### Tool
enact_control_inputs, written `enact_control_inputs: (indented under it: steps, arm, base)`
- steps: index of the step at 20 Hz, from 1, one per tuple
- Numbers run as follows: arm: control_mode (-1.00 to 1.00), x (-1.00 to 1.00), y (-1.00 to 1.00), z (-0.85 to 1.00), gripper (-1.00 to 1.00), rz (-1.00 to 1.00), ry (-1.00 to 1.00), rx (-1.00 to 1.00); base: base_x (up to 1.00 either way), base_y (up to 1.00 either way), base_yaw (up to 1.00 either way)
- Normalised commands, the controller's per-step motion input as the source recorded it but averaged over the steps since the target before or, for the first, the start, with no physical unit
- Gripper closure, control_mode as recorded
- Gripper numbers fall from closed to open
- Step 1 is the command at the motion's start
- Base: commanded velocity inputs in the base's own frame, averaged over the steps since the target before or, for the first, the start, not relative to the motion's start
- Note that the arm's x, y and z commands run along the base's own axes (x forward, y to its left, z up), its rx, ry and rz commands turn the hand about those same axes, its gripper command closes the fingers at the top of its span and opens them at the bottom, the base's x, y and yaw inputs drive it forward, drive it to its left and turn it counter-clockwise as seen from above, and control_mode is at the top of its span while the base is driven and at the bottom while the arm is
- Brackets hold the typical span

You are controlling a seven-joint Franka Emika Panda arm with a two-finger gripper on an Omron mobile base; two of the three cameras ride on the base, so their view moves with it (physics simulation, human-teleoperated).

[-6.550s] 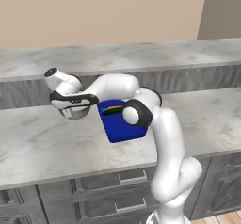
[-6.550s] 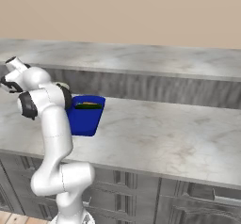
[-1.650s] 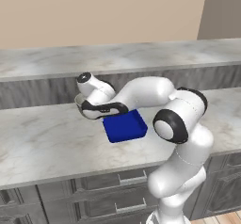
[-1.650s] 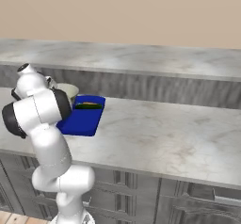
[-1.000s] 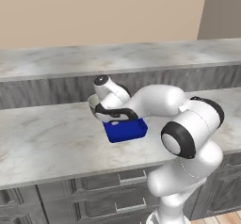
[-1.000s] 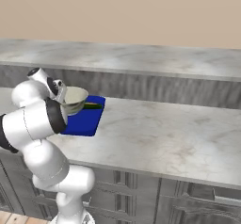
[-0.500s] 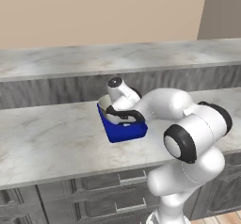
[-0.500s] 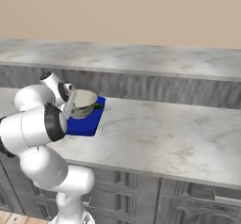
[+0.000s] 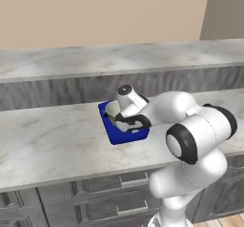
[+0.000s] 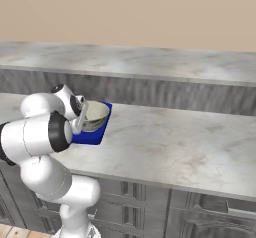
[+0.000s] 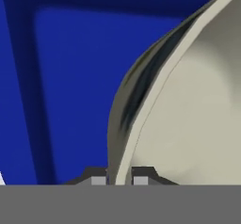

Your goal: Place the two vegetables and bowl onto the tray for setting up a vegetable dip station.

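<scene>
Where the grip sits: the gripper [image 11: 118, 180] is clamped on the rim of the bowl [image 11: 188, 110], one fingertip on each side of the wall, seen close in the hand view
Bowl: pale grey-cream with a lighter inside, held tilted over the tray [image 9: 123, 134]; from the right base view the bowl [image 10: 95, 117] covers most of the tray [image 10: 89, 137]; whether its base touches the tray floor cannot be told
Tray: deep blue, rectangular with a raised rim, lying on the front counter [image 9: 52, 145] near the grey back ledge
Arm: folded low over the counter, the wrist over the tray's right side in the left base view
Vegetables: hidden by the bowl and arm, so their place cannot be told
</scene>
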Motion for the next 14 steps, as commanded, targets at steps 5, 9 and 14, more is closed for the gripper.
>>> enact_control_inputs:
  steps: [5, 9, 14]
  arm:
    - [-1.0, 0.03, -0.01, -0.21, 1.0, 0.0, 0.0, 0.0]
    - [-1.0, 0.03, 0.0, -0.1, 1.0, 0.0, 0.01, 0.0]
    - [-1.0, 0.0, 0.0, 0.0, 1.0, 0.0, 0.02, 0.0]
  base:
    - [0.0, 0.0, 0.0]
    - [0.0, 0.0, 0.0]
    - [0.0, 0.0, 0.0]
